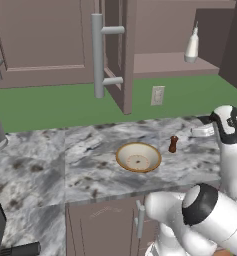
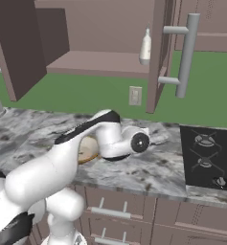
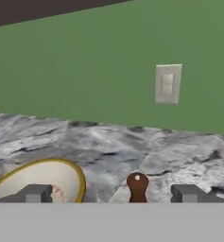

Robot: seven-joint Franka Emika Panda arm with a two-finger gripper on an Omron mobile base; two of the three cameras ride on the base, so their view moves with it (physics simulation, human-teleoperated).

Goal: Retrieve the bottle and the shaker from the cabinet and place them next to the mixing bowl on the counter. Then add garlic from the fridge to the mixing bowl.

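Observation:
The white bottle [image 1: 191,47] stands upright on the shelf of the open wall cabinet, also visible in the right base view as bottle [image 2: 145,46]. A small brown shaker [image 1: 173,144] stands on the marble counter just right of the cream mixing bowl [image 1: 138,156]. My gripper [image 3: 111,194] is open and empty, low over the counter and facing the green wall. In the hand view the shaker [image 3: 137,186] stands ahead between the fingertips, free of both, with the bowl [image 3: 42,182] at the left. My arm covers most of the bowl [image 2: 88,148] in the right base view. The garlic and fridge are out of view.
Two open cabinet doors with long grey handles [image 1: 98,55] hang over the counter. A wall outlet [image 3: 168,83] sits on the green backsplash. A black cooktop [image 2: 208,153] lies to the right. Drawers [image 2: 110,210] run under the counter edge.

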